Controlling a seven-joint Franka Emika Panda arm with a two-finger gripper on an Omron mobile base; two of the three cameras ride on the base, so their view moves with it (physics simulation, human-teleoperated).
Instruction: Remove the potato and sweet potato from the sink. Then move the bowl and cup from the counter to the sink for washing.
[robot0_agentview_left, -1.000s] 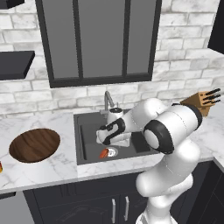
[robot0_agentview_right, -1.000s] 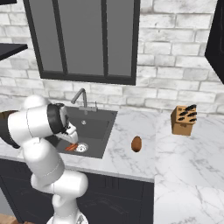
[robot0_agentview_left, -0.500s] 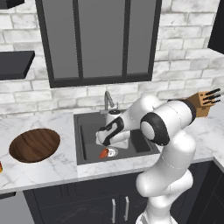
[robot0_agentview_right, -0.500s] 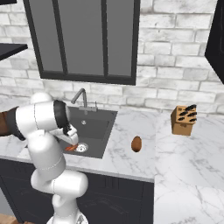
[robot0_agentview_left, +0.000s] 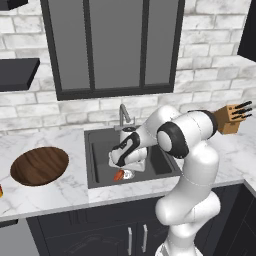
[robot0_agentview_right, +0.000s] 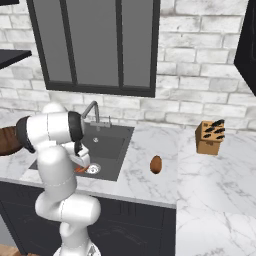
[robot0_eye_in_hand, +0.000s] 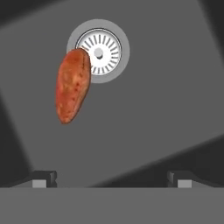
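The end effector, jaws spread wide, hovers over the bright reddish-orange sweet potato beside the round silver drain; centre over it, then descend.

Arm: its elbow has swung further left over the sink, folding tighter.
Gripper: has dropped lower into the basin, closer above the sweet potato beside the drain.

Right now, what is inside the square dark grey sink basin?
In the sink a reddish-orange elongated sweet potato lies on the floor, one end overlapping the round silver drain. The open gripper hangs above it. From the base views, the white arm covers part of the basin.
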